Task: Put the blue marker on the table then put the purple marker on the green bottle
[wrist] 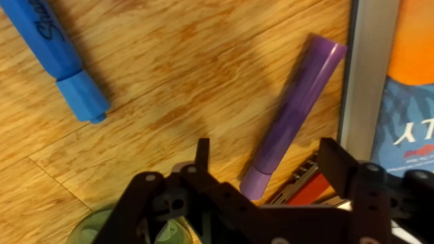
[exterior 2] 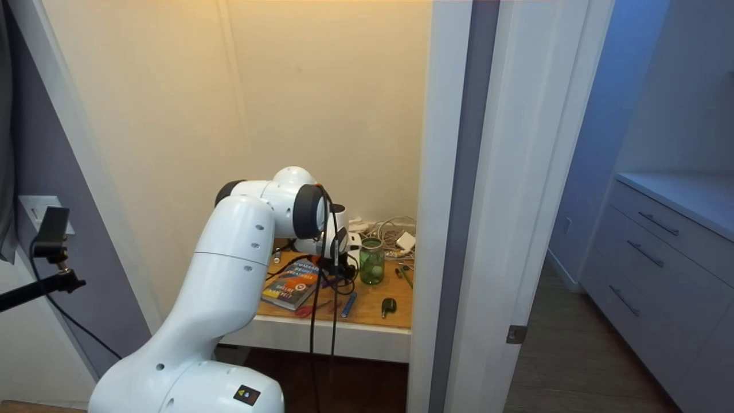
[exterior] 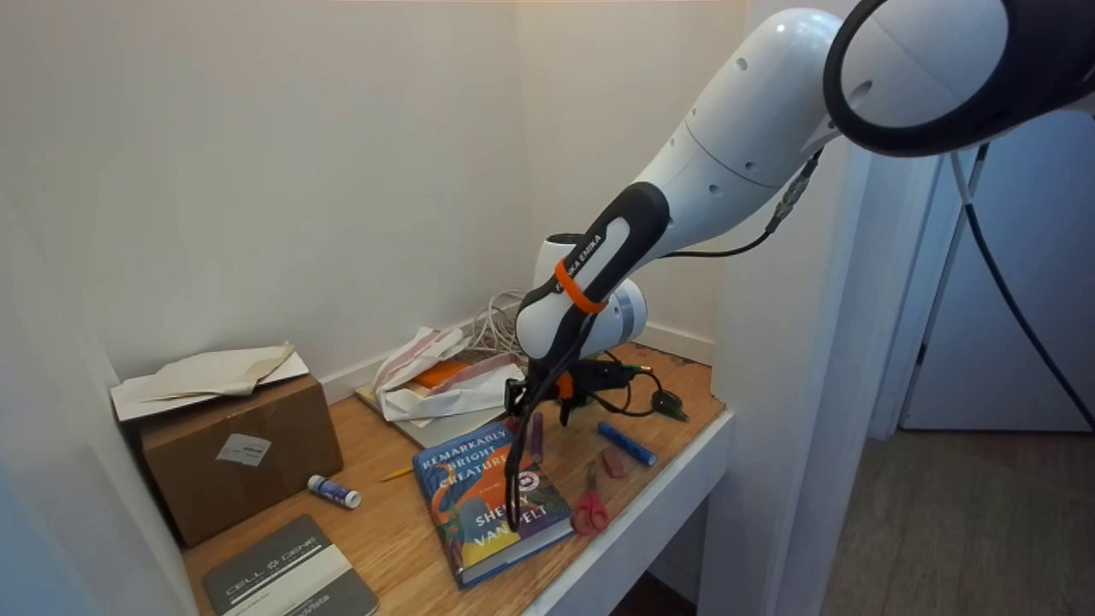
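The jaws are shown spread apart and released in the wrist view; the pale end of the purple marker is framed between them, with a gap left on either side. The purple marker is laid flat on the table, its darker end placed just beside the book. A red and metallic item, partly covered by the jaws, is seen near the pale end; its kind cannot be told. The green bottle is stood upright just beside the jaws in an exterior view and is partly hidden by them in the wrist view. The blue marker is laid on the table, apart from the jaws and the purple marker. Between the blue marker and the book, a pink piece and red-handled scissors are seen. A dark green object is set near the blue marker. Farther out, a labelled tube, a grey notebook and a cardboard box are arranged. The white arm is extended over the table in both exterior views.
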Controlling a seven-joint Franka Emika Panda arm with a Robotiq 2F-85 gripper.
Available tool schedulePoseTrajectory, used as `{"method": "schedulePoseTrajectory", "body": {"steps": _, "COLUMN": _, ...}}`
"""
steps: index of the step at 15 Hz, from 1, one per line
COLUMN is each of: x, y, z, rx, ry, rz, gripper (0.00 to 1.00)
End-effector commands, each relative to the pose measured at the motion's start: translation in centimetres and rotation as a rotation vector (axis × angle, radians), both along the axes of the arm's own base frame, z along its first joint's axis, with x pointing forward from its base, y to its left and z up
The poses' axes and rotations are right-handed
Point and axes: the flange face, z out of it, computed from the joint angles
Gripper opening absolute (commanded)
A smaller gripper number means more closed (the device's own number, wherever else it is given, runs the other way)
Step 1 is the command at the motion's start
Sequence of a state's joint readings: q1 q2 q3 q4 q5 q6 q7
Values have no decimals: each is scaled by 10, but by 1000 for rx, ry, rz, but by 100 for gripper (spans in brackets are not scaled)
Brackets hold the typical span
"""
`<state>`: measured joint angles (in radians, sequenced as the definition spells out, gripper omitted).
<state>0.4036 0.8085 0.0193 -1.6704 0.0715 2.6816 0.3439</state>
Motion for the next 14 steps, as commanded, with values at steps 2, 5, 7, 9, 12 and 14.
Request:
{"method": "schedulePoseTrajectory", "body": {"steps": 2, "x": 11, "y": 6, "z": -5, "rx": -23, "ry": -13, "rz": -38, "gripper": 42}}
{"method": "schedulePoseTrajectory", "body": {"steps": 5, "x": 12, "y": 4, "z": -1, "rx": -39, "ry": -5, "rz": -46, "gripper": 22}}
{"method": "schedulePoseTrajectory", "body": {"steps": 7, "x": 12, "y": 4, "z": 10, "rx": -42, "ry": 6, "rz": -41, "gripper": 7}}
{"method": "schedulePoseTrajectory", "body": {"steps": 9, "x": 10, "y": 4, "z": 24, "rx": -48, "ry": 28, "rz": -34, "gripper": 0}}
{"method": "schedulePoseTrajectory", "body": {"steps": 12, "x": 7, "y": 4, "z": 59, "rx": -79, "ry": 64, "rz": -27, "gripper": 4}}
{"method": "schedulePoseTrajectory", "body": {"steps": 14, "x": 4, "y": 7, "z": 89, "rx": -85, "ry": 87, "rz": -11, "gripper": 4}}
